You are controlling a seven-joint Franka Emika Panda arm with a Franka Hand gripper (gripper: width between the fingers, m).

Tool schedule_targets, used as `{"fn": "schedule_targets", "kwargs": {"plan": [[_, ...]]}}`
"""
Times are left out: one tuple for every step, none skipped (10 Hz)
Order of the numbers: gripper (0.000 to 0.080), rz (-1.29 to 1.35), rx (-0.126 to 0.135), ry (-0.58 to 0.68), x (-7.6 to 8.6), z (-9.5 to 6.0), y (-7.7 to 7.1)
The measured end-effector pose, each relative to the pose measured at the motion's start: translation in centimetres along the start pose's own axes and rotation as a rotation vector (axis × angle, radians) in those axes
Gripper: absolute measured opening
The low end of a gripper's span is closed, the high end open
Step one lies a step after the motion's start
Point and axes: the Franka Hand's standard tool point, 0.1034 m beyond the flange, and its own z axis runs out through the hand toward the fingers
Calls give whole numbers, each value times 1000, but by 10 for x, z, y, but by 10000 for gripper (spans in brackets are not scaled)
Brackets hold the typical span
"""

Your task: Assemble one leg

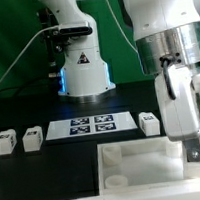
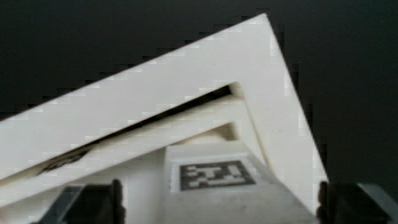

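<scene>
Claw (image 2: 217, 200) spread wide, holding nothing, with the leg (image 2: 214, 174) between its fingers.

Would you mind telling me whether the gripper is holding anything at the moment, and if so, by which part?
It cannot be told for certain. In the wrist view a leg sits between the gripper's jaws with its tagged face showing, but contact on its sides is not visible.

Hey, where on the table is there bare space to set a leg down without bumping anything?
Free: the dark table in front of the two legs on the exterior view's left, beside the large white panel. Also the strip between the marker board and that panel. Crowded: the exterior view's right, where the gripper hangs over the panel near another leg.
</scene>
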Motion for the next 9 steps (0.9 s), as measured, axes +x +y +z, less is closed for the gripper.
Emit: {"fn": "schedule_targets", "kwargs": {"plan": [[616,-1,0,0,0,0,0],[616,-7,4,-3,-2,-1,1],[644,-25,14,-12,-6,-8,5],[648,-43,16,-21,-7,-16,9],[648,-48,18,-28,-10,-24,11],[649,-57,24,-37,-16,-30,11],[649,-64,21,-32,-14,-27,12],[649,-65,19,-30,-13,-26,13],[649,-69,19,-30,-13,-26,13]]}}
